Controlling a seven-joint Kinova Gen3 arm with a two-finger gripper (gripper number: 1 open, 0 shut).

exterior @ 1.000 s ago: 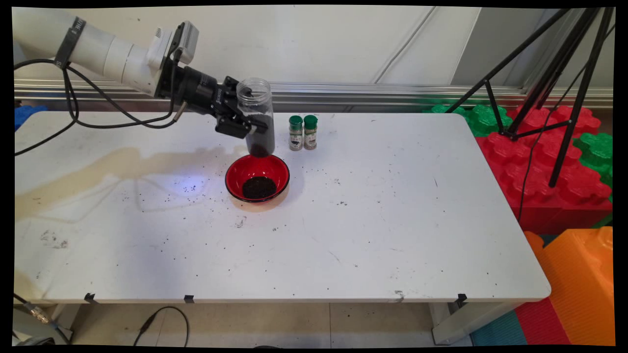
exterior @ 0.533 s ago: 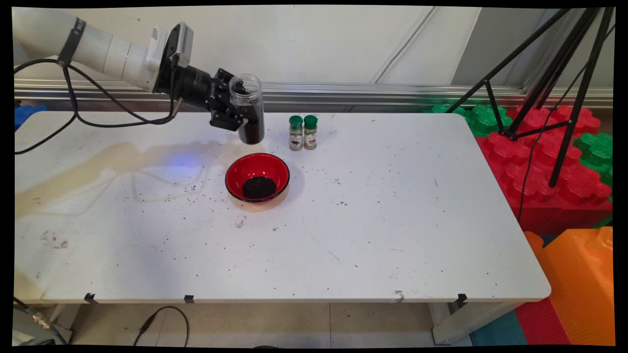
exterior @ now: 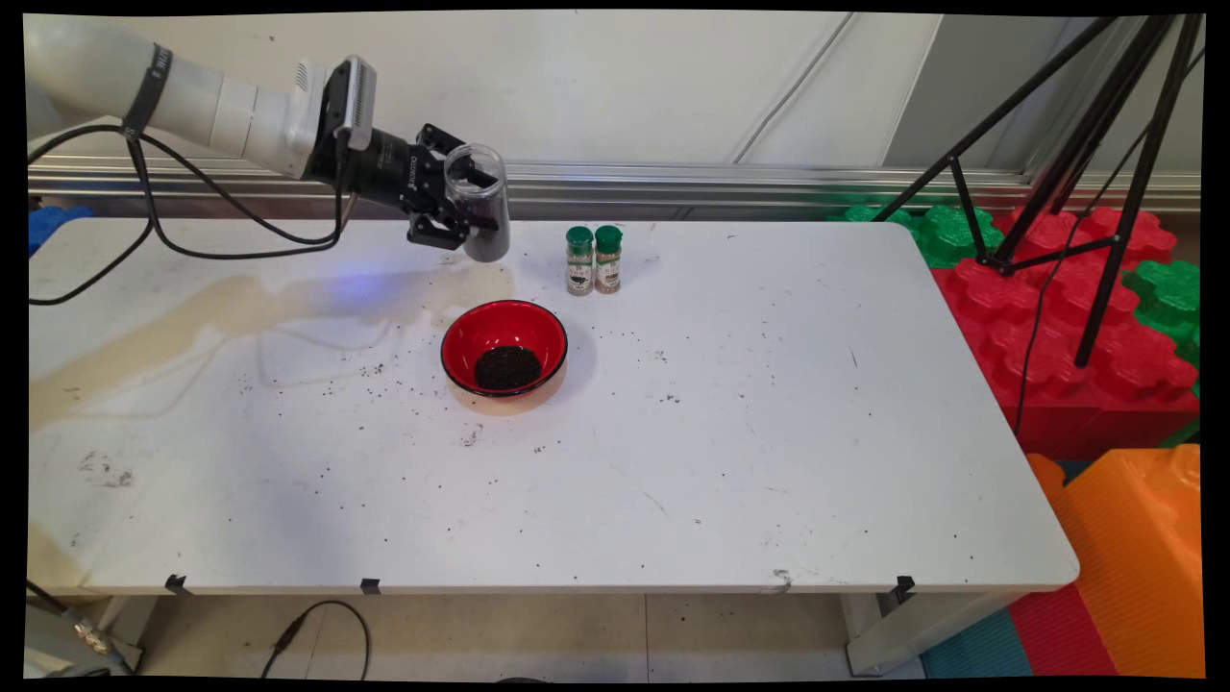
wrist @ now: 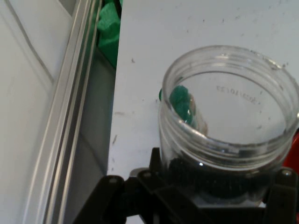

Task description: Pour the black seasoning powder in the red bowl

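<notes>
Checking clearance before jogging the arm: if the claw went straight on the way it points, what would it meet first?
The claw, shut on the clear jar, points rightward and slightly down. Probably the two green-capped spice bottles come first, though depth is unclear; the red bowl lies nearer the camera.

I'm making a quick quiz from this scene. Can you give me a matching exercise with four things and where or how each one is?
Things:
1. clear plastic jar
2. red bowl
3. two green-capped spice bottles
4. black tripod

States:
A. standing side by side on the white table
B. off the table's right end
C. gripped in the black gripper, above the table
D. holding a dark heap

Pairs: 1-C, 2-D, 3-A, 4-B
</notes>
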